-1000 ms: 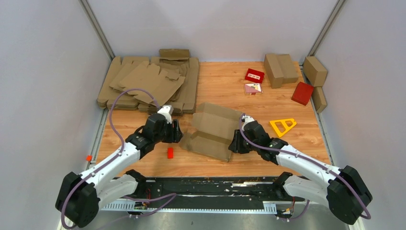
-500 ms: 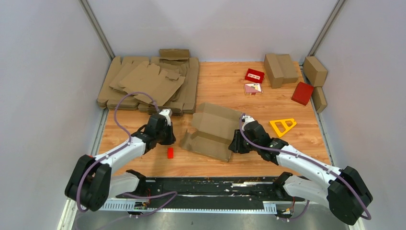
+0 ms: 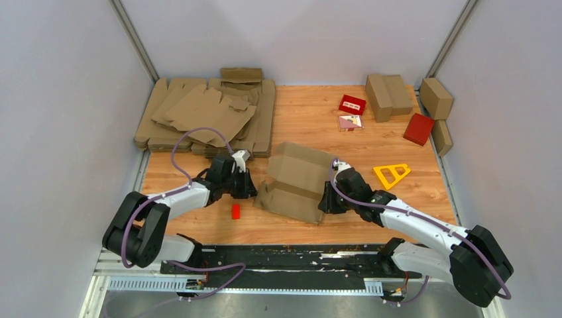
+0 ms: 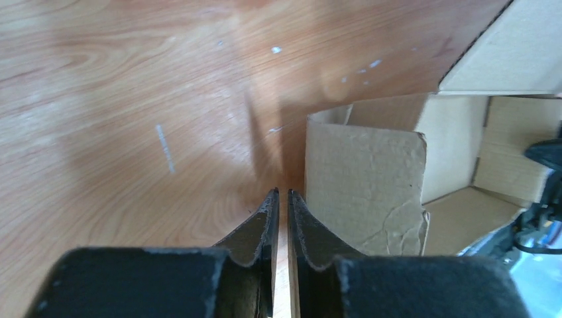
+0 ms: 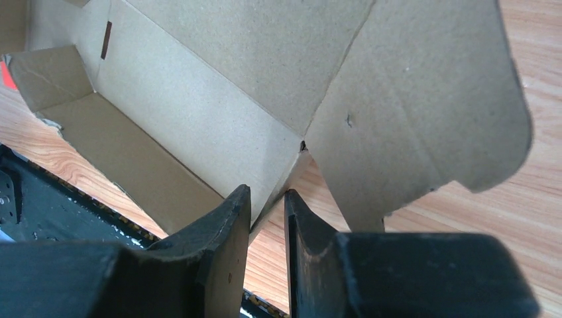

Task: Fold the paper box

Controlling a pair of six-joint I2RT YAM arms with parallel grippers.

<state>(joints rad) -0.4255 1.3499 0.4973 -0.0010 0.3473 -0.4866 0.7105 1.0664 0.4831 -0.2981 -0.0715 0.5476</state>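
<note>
Gripping the paper box [image 5: 199, 112] wall, right hand [image 5: 266, 196] is narrow; wrist view alone shows left hand [image 4: 282, 194] closed, empty.

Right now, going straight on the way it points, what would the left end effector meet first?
Probably the table top: the left end effector points just beside the edge of the paper box's end flap, so it may at most graze that; depth is unclear.
</note>
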